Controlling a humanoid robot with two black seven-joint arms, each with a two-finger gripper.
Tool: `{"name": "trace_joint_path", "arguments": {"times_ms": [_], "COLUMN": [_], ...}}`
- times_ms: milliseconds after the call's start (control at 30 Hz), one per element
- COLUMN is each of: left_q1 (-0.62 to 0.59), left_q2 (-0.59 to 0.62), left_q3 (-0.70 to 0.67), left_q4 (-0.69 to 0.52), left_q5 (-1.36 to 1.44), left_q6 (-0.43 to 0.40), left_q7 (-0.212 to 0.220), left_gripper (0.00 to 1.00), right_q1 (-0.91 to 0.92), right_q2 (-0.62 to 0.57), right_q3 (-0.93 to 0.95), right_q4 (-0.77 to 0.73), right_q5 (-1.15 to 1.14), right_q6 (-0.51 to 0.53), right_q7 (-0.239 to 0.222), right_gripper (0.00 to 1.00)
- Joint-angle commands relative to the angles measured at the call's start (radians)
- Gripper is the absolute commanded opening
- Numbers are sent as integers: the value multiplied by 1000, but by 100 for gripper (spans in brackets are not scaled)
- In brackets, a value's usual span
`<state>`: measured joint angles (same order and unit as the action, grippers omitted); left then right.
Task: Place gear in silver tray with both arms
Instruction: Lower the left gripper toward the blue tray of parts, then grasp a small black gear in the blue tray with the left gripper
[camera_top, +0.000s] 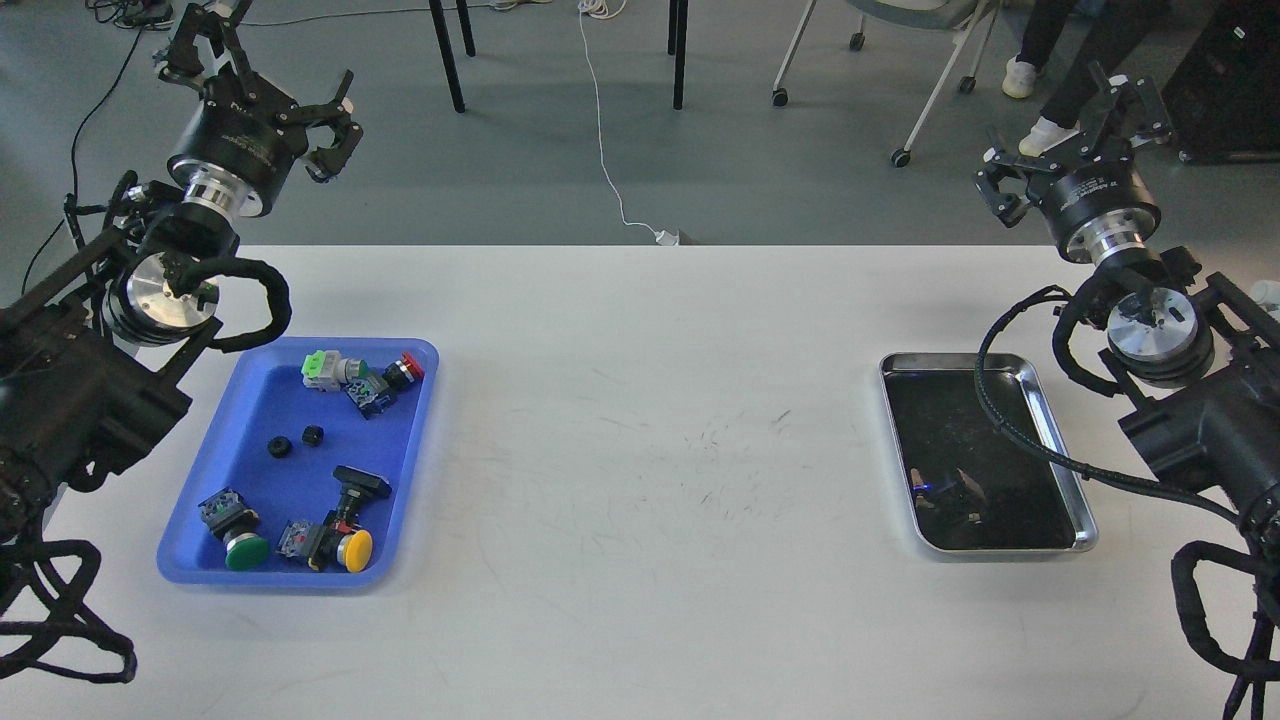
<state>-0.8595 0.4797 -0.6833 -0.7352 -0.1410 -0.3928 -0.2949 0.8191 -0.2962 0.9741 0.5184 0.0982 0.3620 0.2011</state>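
Note:
Two small black gears (280, 447) (313, 435) lie side by side in the middle of the blue tray (262, 398) at the left. The silver tray (950, 358) sits at the right of the white table; its dark bottom shows only reflections. My left gripper (270, 88) is raised above the table's far left corner, behind the blue tray, open and empty. My right gripper (1065, 145) is raised beyond the table's far right edge, behind the silver tray, open and empty. A black cable of the right arm hangs across the silver tray.
The blue tray also holds several push-button switches: green-and-white (325, 368), red (405, 370), green (238, 535), yellow (345, 545). The white table (650, 450) stretches between the trays. Chair legs, a floor cable and a person's feet lie beyond the far edge.

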Motion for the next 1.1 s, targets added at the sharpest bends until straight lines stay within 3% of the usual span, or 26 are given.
{"name": "trace_joint_path", "arguments": {"times_ms": [0,334,401,534,835,1068], "left_q1": [23,183,211,217,238,241], "left_q2": [108,414,436,488,533,531], "left_q3": [65,125,117,126,191,335], "left_q4": [-127,-503,-513,-532,-595,-554], "left_q5": [75,706,812,896,1504,1923], "left_q6": [2,2,11,80,195,327], "left_q7": [-6,-9,-33,-168,-179,-170], "left_gripper": [97,97,97,97,93,86], "right_q1": [0,-1,-1,-1,0,0], "right_q2": [0,2,2,2,0,0], "right_q3": [0,-2,-3,-3,-5,-3], "right_q4": [0,0,0,0,0,2], "right_q5": [0,0,0,0,-2,-2], "right_q6": [2,2,2,2,2,2], "right_q7": [0,1,0,0,0,1], "right_gripper": [99,99,99,99,99,99]}}
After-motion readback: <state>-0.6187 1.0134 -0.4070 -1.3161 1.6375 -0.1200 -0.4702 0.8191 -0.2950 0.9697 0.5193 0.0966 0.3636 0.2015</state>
